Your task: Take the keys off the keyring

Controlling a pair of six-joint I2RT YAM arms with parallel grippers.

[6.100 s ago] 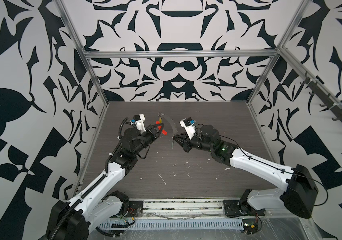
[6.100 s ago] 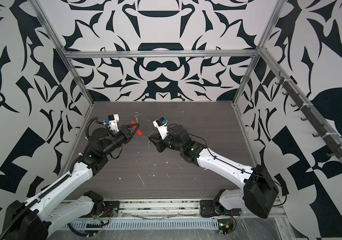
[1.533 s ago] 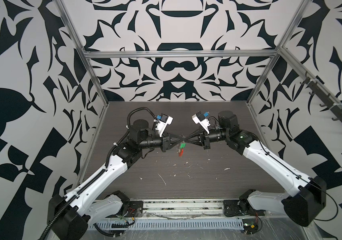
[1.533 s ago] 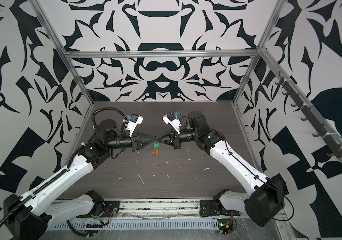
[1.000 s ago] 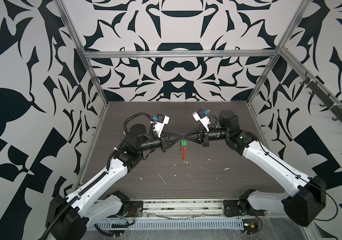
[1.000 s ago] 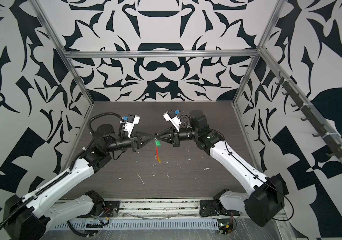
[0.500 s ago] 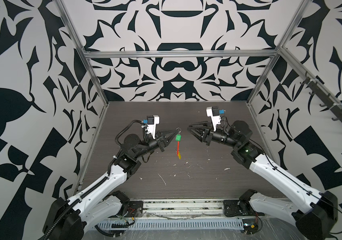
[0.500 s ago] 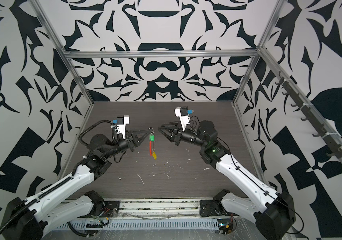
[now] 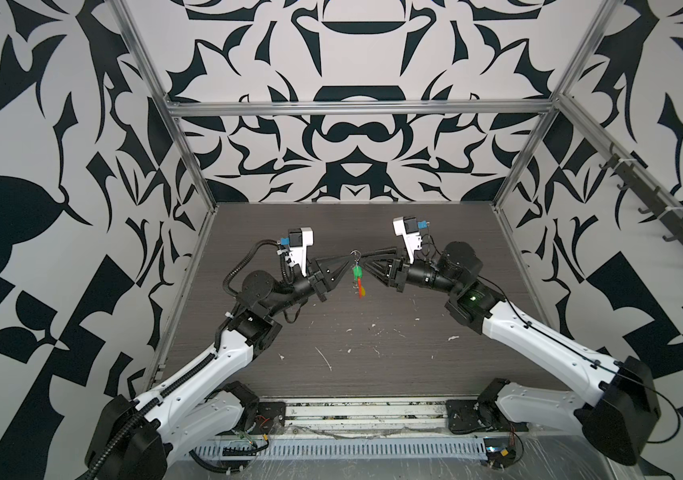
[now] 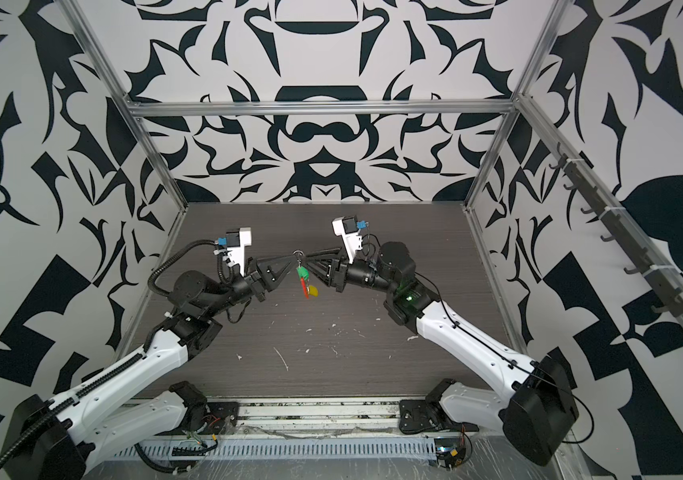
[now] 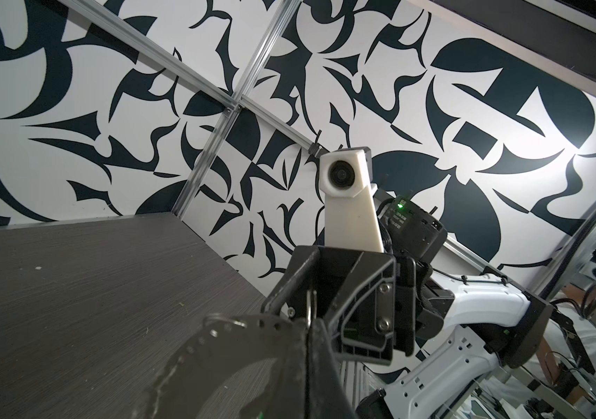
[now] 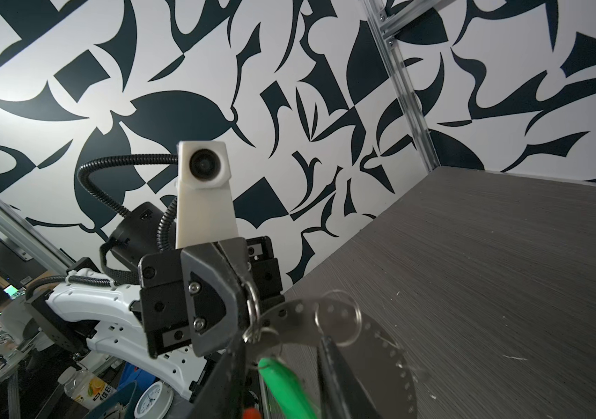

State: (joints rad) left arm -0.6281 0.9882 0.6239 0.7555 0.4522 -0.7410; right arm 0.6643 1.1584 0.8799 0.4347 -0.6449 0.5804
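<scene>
Nearest of all, well in front of the keyring [image 9: 355, 253], a slotted cable duct [image 9: 344, 449] is seen along the front edge, with the two arm bases set just behind it. Between the duct and the keyring, the dark wood-grain tabletop [image 9: 373, 374] is scattered with small white flecks [image 9: 325, 359].

The keyring is held up above the tabletop, about midway between the two arms in both top views. Its silver wire ring is clamped in the left gripper [image 9: 349, 258], which reaches it from the left with its jaws pressed together on the wire. This pinch is shown plainly in the right wrist view. From the ring the pale perforated strip [image 12: 300, 315] curves away and downward, and a red key hangs below the ring. The green key [image 9: 357, 272] hangs directly under the ring. The yellow key [image 9: 364, 293] hangs lower, just beside the red key. A second thin wire loop [image 12: 336, 315] is seen overlapping the strip; what it belongs to cannot be told.

The right gripper [image 9: 365, 261] is placed just to the right of the keyring, with its jaws standing apart. One finger lies level with the ring and the other beside the green key. In the right wrist view the green key is seen between the two fingers. Whether either finger touches the ring cannot be told.

Behind the keyring, the black-and-white patterned back wall [image 9: 348, 166] is crossed by an aluminium frame bar [image 9: 356, 109].
</scene>
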